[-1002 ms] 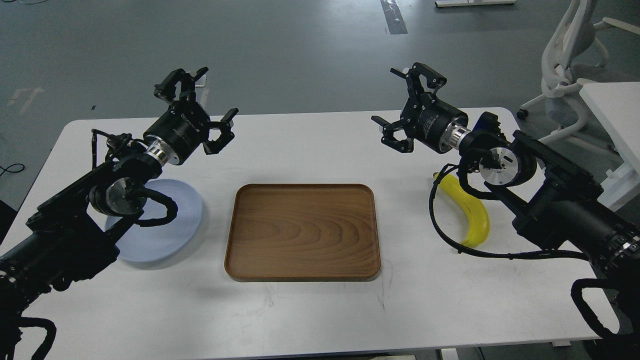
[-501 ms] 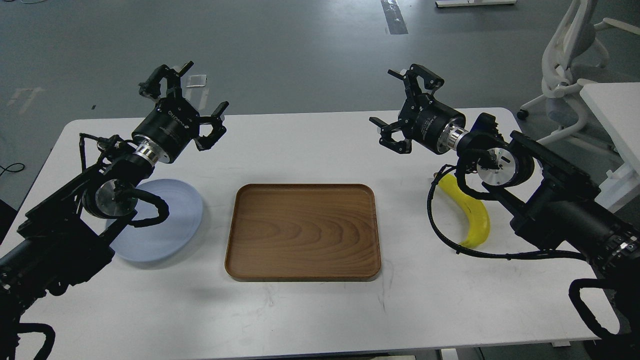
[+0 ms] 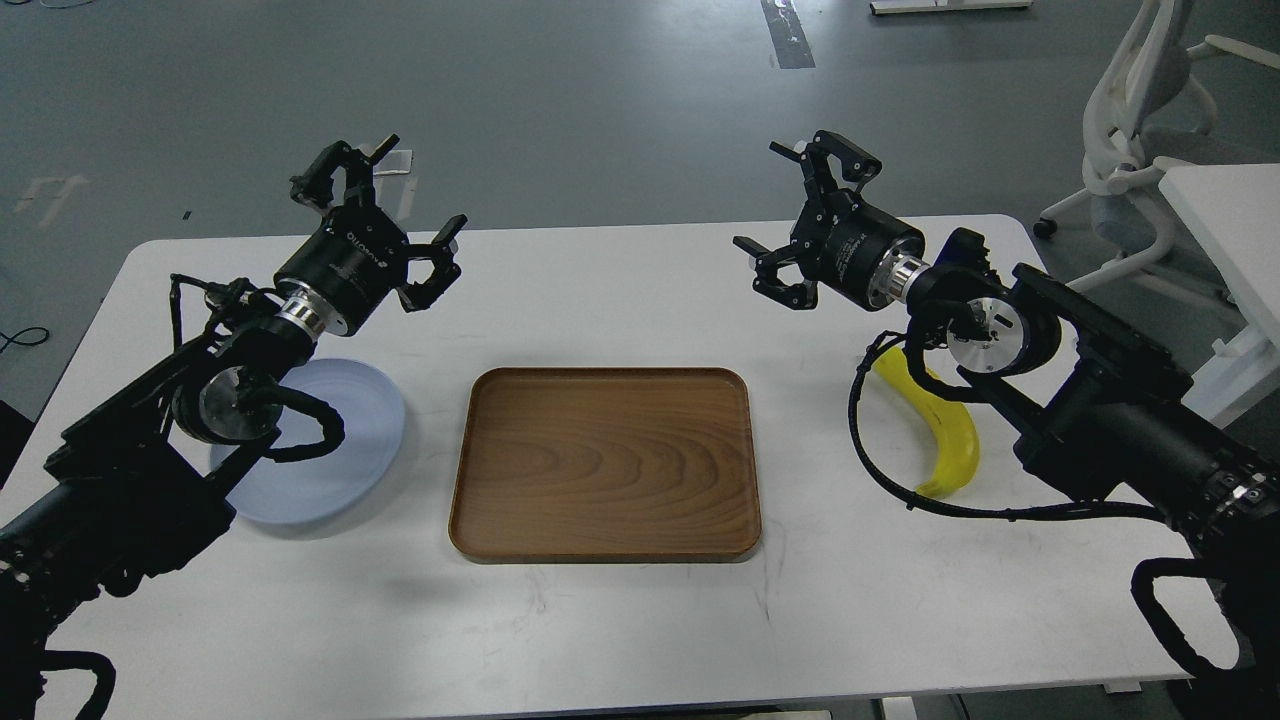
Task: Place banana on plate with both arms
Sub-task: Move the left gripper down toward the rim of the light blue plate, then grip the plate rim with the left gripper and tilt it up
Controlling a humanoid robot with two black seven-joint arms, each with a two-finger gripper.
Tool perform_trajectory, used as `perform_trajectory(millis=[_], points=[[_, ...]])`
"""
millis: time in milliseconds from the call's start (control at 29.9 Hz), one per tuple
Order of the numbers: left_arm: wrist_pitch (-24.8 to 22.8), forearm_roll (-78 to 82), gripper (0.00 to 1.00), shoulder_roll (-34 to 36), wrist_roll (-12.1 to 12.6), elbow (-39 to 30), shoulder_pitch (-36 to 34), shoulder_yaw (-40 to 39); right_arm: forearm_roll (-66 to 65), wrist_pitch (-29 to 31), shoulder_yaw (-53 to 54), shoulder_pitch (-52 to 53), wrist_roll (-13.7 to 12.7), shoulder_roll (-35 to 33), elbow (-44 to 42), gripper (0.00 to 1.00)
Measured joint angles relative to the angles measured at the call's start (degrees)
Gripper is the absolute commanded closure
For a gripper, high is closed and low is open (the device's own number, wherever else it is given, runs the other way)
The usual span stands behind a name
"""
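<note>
The yellow banana (image 3: 946, 432) lies on the white table at the right, partly hidden under my right arm and its cables. The pale blue-grey plate (image 3: 345, 465) lies at the left, partly covered by my left arm. My left gripper (image 3: 385, 215) is open and empty, raised above the table's far left part, beyond the plate. My right gripper (image 3: 795, 215) is open and empty, raised above the table's far right part, up and to the left of the banana.
A rectangular brown wooden tray (image 3: 604, 463) lies in the middle of the white table (image 3: 600, 620). A white office chair (image 3: 1140, 120) and another white table edge (image 3: 1225, 230) stand at the far right.
My left gripper shifted slightly left, then came back right a little. My right gripper drifted slightly left. Banana, plate and tray have not moved.
</note>
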Motion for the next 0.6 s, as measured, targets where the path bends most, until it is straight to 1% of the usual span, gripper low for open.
perform_trajectory(millis=[200, 234, 301, 368, 434, 501, 535, 601], points=[[1.5, 5.6, 0.02, 0.4, -0.6, -0.2, -0.2, 0.2, -0.1, 0.0, 0.0, -0.2, 0.4, 0.0, -0.1, 0.0], [1.8, 8.0, 0.02, 0.5, -1.2, -0.4, -0.4, 0.2, -0.2, 0.0, 0.0, -0.3, 0.4, -0.1, -0.1, 0.0], [4.0, 15.3, 0.02, 0.7, -3.6, -0.9, -0.9, 0.2, -0.2, 0.0, 0.0, -0.4, 0.5, -0.1, -0.1, 0.0], [9.7, 25.7, 0.02, 1.2, -6.5, -2.5, -1.4, 0.2, -0.2, 0.0, 0.0, -0.5, 0.6, -0.2, -0.1, 0.0], [15.1, 33.9, 0.02, 1.6, -7.7, -4.8, -1.5, 0.4, -0.2, 0.0, 0.0, -0.6, 0.6, -0.2, -0.1, 0.0], [21.7, 43.1, 0.02, 2.3, -7.9, -8.7, -1.5, 1.5, -0.2, -0.2, 0.0, -0.6, 0.6, -0.2, -0.1, 0.0], [24.2, 46.5, 0.02, 2.6, -7.9, -10.3, -1.5, 2.4, -0.2, -0.2, 0.0, -0.6, 0.6, -0.1, -0.1, 0.0], [29.3, 53.0, 0.02, 3.7, -6.8, -12.8, -1.5, 5.2, -0.2, -0.4, 0.0, -0.7, 0.6, 0.0, -0.2, 0.0]])
